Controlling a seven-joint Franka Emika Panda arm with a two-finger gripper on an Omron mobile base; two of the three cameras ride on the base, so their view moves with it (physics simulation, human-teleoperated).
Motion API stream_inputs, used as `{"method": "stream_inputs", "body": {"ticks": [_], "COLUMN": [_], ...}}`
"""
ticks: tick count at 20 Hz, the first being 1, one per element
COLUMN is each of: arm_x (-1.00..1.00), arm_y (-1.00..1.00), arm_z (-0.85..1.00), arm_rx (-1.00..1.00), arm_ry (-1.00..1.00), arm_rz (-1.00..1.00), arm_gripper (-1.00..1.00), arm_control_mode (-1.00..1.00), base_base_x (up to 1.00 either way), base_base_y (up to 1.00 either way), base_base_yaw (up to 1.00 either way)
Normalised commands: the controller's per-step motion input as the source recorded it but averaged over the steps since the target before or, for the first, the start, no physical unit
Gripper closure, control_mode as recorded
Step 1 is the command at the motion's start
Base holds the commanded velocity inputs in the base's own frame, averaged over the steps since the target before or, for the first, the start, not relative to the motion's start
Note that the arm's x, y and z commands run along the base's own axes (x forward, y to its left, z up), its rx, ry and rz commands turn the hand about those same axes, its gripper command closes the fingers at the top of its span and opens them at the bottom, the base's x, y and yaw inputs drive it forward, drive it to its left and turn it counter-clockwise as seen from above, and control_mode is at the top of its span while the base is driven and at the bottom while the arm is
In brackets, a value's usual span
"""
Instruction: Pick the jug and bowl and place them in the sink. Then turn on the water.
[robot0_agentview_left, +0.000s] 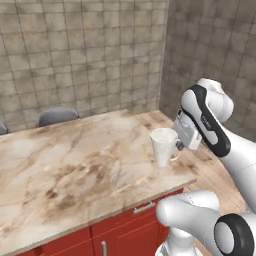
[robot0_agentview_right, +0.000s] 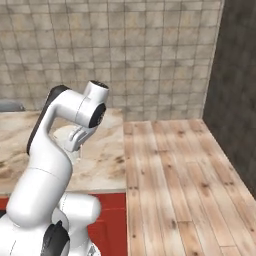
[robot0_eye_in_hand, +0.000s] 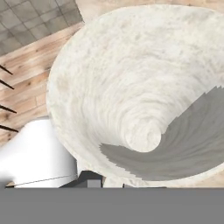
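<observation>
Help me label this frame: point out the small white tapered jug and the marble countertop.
Small white tapered jug (robot0_agentview_left: 163, 146), left base view, front wall.
Marble countertop (robot0_agentview_left: 75, 165), left base view, bare top surface.

White jug (robot0_agentview_left: 163, 145), mottled cream inside; beige-brown veined marble counter (robot0_agentview_left: 75, 170); red cabinets (robot0_agentview_left: 125, 227); grey-tan tiled wall (robot0_agentview_left: 85, 50).

No legible text or labels.

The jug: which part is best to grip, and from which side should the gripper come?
Judging from the left base view, the rim wall on the handle side, from the jug's right. It is held upright and open-mouthed in the air near the counter's right corner, tapering downward, so the thin rim suits narrow jaws. The gripper is already shut there, apparently on that rim by the handle.
</observation>
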Motion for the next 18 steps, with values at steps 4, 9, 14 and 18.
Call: {"method": "stream_inputs", "body": {"ticks": [4,9,14,18], "arm_x": [0.00,0.00,0.00,0.00], "arm_y": [0.00,0.00,0.00,0.00], "arm_z": [0.00,0.00,0.00,0.00], "arm_rx": [0.00,0.00,0.00,0.00], "arm_ry": [0.00,0.00,0.00,0.00], "arm_rz": [0.00,0.00,0.00,0.00], "arm_gripper": [1.00,1.00,1.00,1.00], "arm_control_mode": [1.00,1.00,1.00,1.00], "base_base_x": [-0.29,-0.13,-0.01,0.00], "base_base_y": [-0.24,-0.12,-0.04,-0.09], "base_base_yaw": [-0.61,-0.67,-0.68,-0.60]}}
